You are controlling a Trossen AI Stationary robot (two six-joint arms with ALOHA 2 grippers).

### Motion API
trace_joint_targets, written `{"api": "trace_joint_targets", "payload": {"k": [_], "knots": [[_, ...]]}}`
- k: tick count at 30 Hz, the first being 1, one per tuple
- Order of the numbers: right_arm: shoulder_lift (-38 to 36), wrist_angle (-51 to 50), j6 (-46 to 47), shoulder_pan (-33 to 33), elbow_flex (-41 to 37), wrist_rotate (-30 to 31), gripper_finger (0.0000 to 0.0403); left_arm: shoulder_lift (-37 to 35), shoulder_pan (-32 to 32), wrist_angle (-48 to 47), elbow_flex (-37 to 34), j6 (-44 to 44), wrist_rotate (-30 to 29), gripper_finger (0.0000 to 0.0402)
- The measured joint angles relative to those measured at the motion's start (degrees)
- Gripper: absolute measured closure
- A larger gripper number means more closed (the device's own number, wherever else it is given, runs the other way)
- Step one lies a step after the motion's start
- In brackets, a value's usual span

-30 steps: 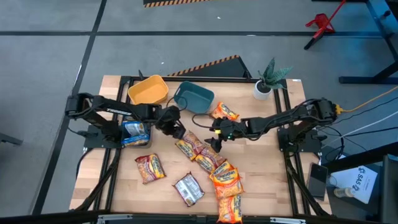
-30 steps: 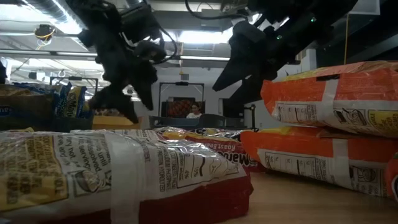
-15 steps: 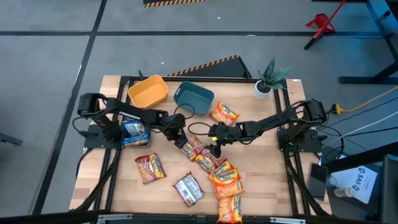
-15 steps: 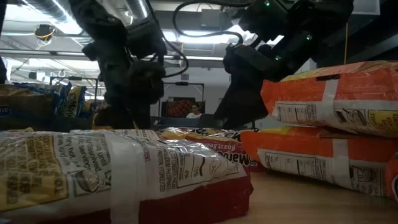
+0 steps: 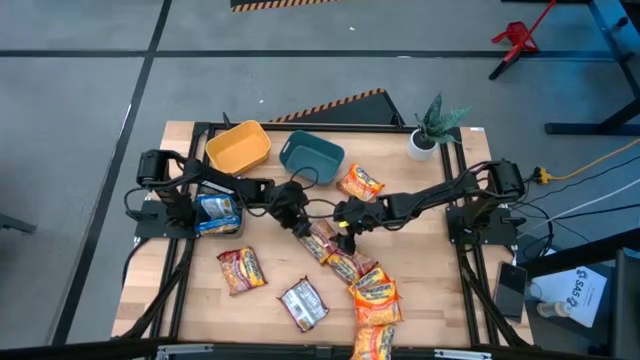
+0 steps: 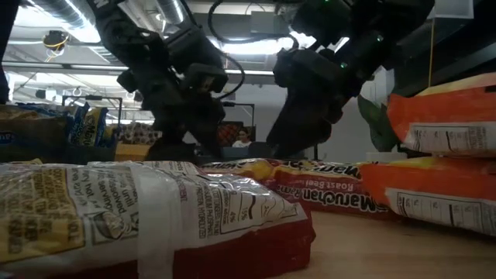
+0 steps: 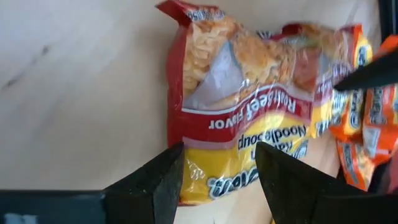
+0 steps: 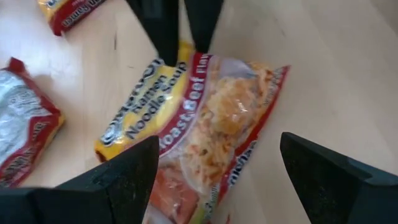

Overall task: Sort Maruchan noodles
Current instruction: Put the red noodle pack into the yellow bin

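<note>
Sorting looks barely begun: both bins, the yellow bin and the teal bin, show no packets, most noodle packets lie loose toward six o'clock, and the left gripper and right gripper, jaws spread, bracket a red packet.

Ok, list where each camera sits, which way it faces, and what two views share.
High view: overhead, straight down; both arms, left claw and right claw at the red packet.
Low view: tabletop height, level towards the room; both arms overhead.
Left wrist view: down past its fingers onto the packet.
Right wrist view: the open right claw's fingers frame that same packet.
</note>
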Motion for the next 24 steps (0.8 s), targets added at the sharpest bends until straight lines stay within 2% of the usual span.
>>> {"api": "trace_joint_targets", "payload": {"k": [3,10,18,24], "knots": [[-1.7,-0.3,0.8,0.3,0.1,-1.2,0.0082,0.0,0.0,2.7,0.0,-1.6,-1.0,0.0209],[-2.9,-8.6,2.6,2.7,0.1,2.1,0.0082,2.6,-0.3,4.2,0.1,-1.9,-2.3,0.0209],[-2.5,-6.9,-1.3,5.9,0.1,9.2,0.0082,3.6,1.8,4.1,0.1,-1.4,0.9,0.0209],[0.0,-8.5,-0.7,5.7,0.0,8.7,0.0082,3.9,0.7,4.1,0.1,-0.4,0.6,0.0209]]}}
